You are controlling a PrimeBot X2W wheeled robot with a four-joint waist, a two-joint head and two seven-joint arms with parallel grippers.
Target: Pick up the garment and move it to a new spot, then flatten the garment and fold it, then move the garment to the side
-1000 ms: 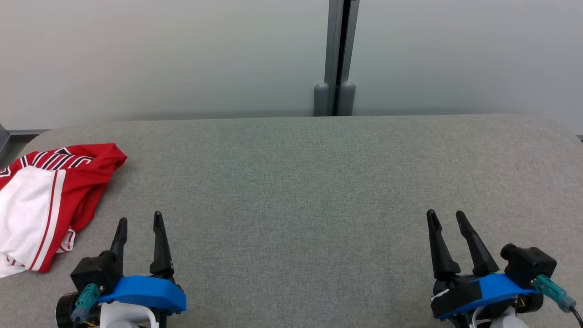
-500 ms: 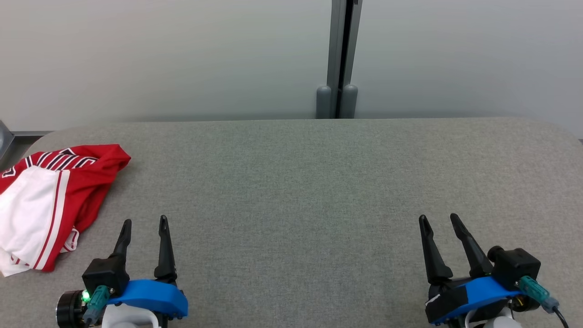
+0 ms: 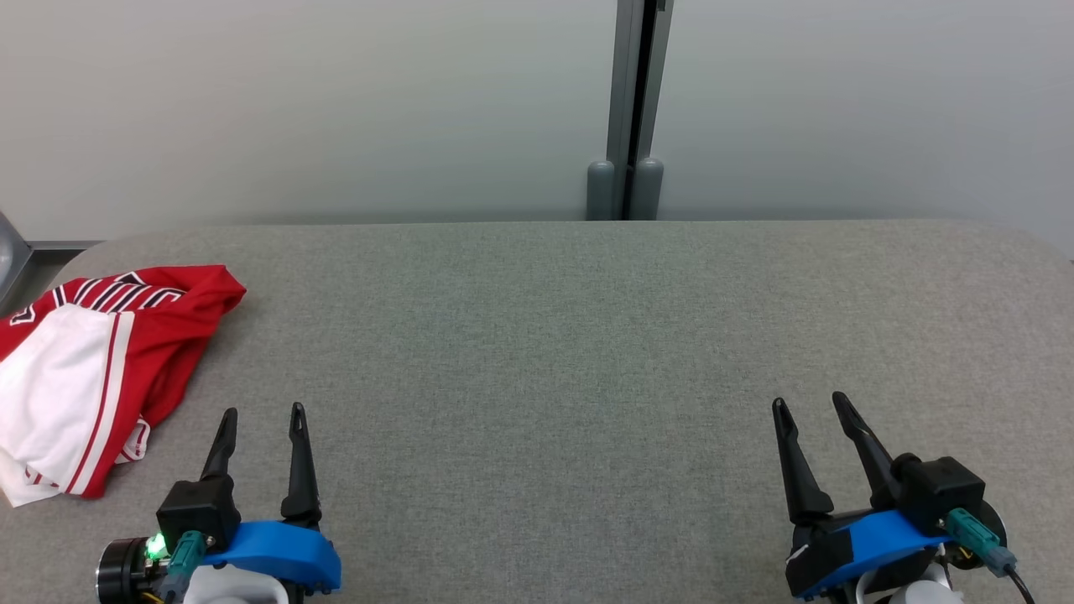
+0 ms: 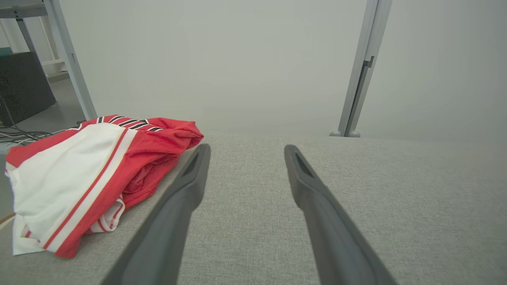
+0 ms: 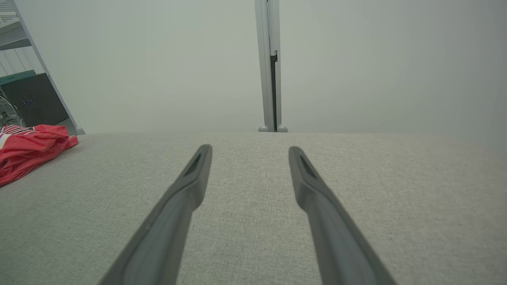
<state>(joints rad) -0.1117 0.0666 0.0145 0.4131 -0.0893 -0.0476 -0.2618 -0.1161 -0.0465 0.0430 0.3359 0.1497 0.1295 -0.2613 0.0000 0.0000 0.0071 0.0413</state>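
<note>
Farthest left, the red-and-white garment (image 3: 92, 369) lies crumpled at the grey table's (image 3: 537, 335) left edge; near it the left gripper (image 3: 263, 409) hovers, fingers spread, empty; well right, the right gripper (image 3: 810, 399) is equally spread and empty; a shallow pinch may push the cloth off that edge.

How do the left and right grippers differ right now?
The left gripper sits close beside the red and white garment; the right gripper is far across the grey table from it. The left gripper's fingers point nearly straight up the head view; the right gripper's lean leftward. Both are open and empty.
</note>
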